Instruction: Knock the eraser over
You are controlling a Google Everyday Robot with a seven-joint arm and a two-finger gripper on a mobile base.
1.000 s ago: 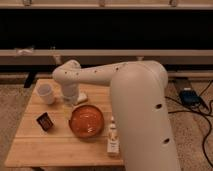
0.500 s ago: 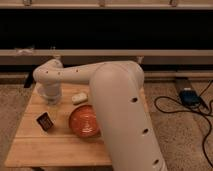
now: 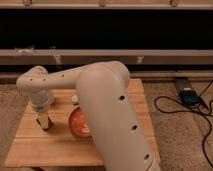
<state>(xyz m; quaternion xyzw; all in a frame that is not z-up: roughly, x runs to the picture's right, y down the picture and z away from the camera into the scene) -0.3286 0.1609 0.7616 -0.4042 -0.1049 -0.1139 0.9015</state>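
Note:
My gripper [image 3: 44, 120] hangs down from the white arm's wrist [image 3: 40, 97] over the left part of the wooden table [image 3: 30, 150]. It stands right where a small dark patch, the eraser [image 3: 48, 126], shows at its lower tip. Most of the eraser is hidden behind the gripper, so I cannot tell whether it stands upright or lies flat. The gripper is still above the eraser.
An orange bowl [image 3: 78, 124] sits just right of the gripper, partly covered by the big white arm [image 3: 110, 115]. A small white lump [image 3: 75, 99] lies behind the bowl. A blue box [image 3: 189, 95] and black cables lie on the floor at the right.
The arm has swung left. The gripper moved from the table's back left, near the white cup, over to the eraser's spot. The cup is now hidden.

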